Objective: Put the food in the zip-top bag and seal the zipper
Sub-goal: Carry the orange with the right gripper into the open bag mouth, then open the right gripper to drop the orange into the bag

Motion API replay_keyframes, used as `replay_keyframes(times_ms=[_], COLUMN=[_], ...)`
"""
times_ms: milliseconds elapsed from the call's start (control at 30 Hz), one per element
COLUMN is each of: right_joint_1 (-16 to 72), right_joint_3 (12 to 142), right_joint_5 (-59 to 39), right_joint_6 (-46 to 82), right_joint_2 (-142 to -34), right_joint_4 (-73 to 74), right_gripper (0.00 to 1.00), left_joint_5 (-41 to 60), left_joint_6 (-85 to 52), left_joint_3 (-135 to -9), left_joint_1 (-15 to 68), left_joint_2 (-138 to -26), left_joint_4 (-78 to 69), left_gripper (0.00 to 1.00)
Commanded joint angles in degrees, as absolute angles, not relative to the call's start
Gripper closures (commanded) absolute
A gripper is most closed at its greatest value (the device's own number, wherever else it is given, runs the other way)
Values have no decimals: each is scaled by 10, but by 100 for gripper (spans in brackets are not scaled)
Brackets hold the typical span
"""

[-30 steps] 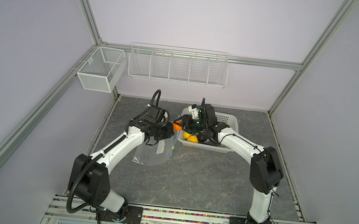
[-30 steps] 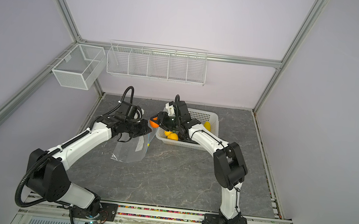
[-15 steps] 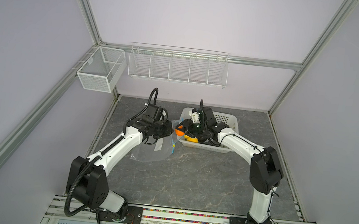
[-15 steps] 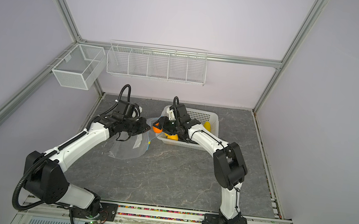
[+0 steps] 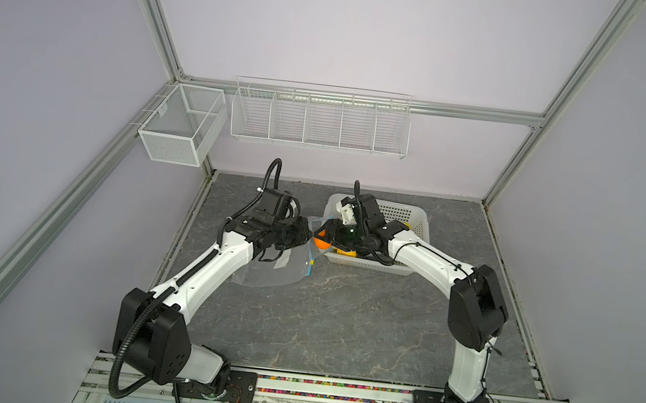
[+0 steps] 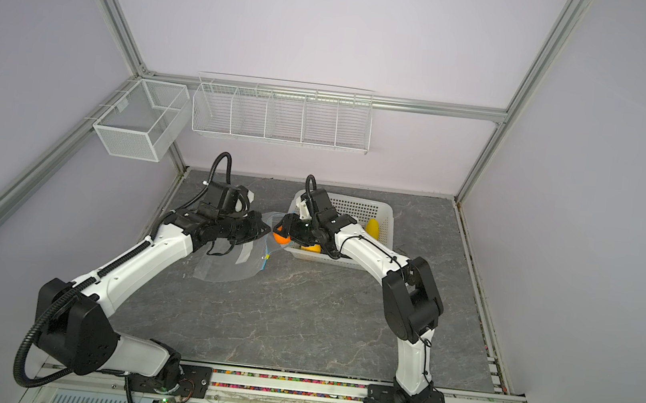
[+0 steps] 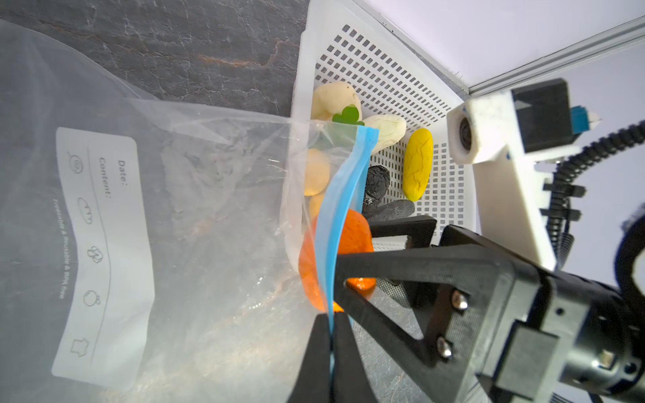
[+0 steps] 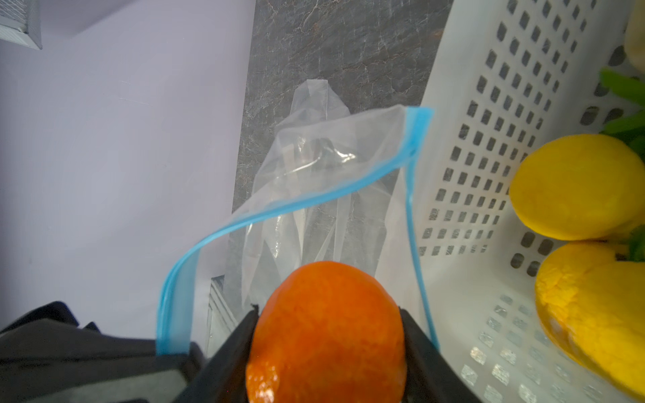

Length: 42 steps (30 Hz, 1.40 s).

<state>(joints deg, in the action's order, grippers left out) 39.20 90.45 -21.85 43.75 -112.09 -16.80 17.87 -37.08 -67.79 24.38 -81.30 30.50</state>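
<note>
Left wrist cam: zip-top bag (image 7: pixel 216 216) label (image 7: pixel 104 251) reads "Date:" and "Content:". My left jaws pinch the blue zipper (image 7: pixel 342 195), right jaws clamp the orange (image 8: pixel 328 331).

This is a robotics lab test cell. In both top views, plain lilac panel walls (image 5: pixel 355 26) sit in aluminium struts (image 5: pixel 150 5). A grey stone-pattern tabletop (image 5: pixel 340 317) fills the centre. The white-and-black left arm (image 5: pixel 203 275) and right arm (image 5: pixel 427 259) are bolted to a metal rail (image 5: pixel 332 385) along the bottom edge. A wire rack (image 5: pixel 318 126) and a mesh bin (image 5: pixel 179 130) hang at upper left.

The clear zip-top bag (image 5: pixel 275 270) droops left of centre, blue zipper (image 7: pixel 343 188) parted. The orange (image 8: pixel 328 328) is at its mouth.
</note>
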Motion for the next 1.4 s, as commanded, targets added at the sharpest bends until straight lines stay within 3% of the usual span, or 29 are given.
replay_keyframes(times_ms=[0, 433, 867, 1100, 1367], right_joint_1=[397, 400, 407, 414, 438], right_joint_3=[914, 915, 926, 858, 900], right_joint_5=[-210, -208, -146, -98, -120], right_joint_6=[431, 427, 409, 535, 552], right_joint_2=[-1107, -1102, -1035, -998, -1037], right_joint_4=[-176, -178, -248, -245, -232], right_gripper=[37, 28, 32, 35, 37], left_joint_5=[182, 181, 177, 180, 181], left_joint_6=[-377, -376, -379, -390, -393], left_joint_3=[-666, -661, -666, -672, -666], left_joint_1=[240, 240, 226, 221, 221], left_joint_2=[-802, -800, -796, -796, -792], left_joint_4=[294, 295, 312, 312, 309], left_gripper=[100, 100, 100, 100, 100])
